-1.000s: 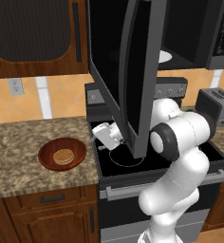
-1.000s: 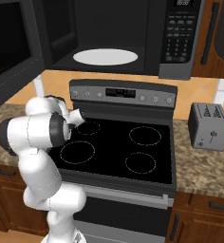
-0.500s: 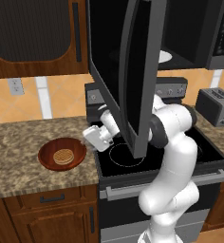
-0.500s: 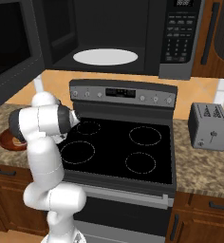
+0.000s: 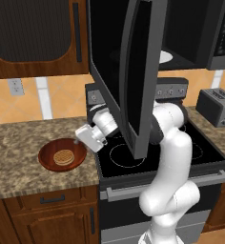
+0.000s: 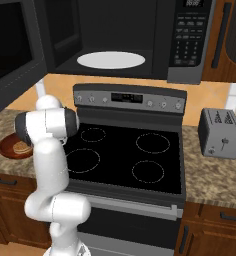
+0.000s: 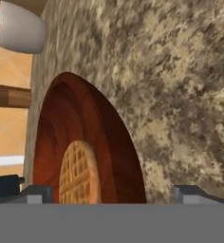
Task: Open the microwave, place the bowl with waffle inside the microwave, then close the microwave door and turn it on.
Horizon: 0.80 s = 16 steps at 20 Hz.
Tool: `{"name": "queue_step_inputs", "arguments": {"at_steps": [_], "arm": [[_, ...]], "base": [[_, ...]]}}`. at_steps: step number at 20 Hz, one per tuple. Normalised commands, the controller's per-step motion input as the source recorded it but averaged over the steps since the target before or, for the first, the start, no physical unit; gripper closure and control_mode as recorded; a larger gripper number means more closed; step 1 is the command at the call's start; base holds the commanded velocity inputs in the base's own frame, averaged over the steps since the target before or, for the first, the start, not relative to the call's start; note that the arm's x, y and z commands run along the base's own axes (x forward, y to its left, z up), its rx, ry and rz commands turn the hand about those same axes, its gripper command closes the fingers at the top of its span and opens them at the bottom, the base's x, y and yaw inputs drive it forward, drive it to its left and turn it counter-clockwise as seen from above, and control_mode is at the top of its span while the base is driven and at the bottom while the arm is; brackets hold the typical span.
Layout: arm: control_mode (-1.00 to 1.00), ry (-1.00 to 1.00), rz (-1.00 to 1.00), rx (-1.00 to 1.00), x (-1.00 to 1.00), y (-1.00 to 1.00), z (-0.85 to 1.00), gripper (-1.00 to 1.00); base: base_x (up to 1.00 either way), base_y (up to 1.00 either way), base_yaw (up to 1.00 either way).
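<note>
Right over the bowl's (image 5: 62, 155) right rim, the spread gripper (image 5: 84, 138) hovers empty.

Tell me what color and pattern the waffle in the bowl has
Tan, with a fine grid pattern; the waffle shows best in the hand view, lying in the reddish-brown bowl.

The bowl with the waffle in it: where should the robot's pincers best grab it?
Probably the rim. The bowl is shallow and lies flat on the counter, the waffle filling its middle. The open gripper could come from above at the stove-side edge, one finger inside the wall, one outside.
</note>
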Motion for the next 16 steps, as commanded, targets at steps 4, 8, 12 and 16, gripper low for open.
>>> {"name": "queue_step_inputs", "arguments": {"at_steps": [4, 8, 12, 16], "arm": [[-1.0, 0.11, 0.03, 0.0, 0.11, 0.29, -0.39, -1.0], [-1.0, 0.18, 0.0, 0.0, 0.09, 0.17, -0.27, 1.0], [-1.0, 0.02, 0.0, 0.0, 0.0, 0.0, 0.0, 1.0], [-1.0, 0.0, 0.0, 0.0, 0.0, 0.0, 0.0, 1.0]], "base": [[0.0, 0.0, 0.0], [0.0, 0.0, 0.0], [0.0, 0.0, 0.0], [0.0, 0.0, 0.0]]}}
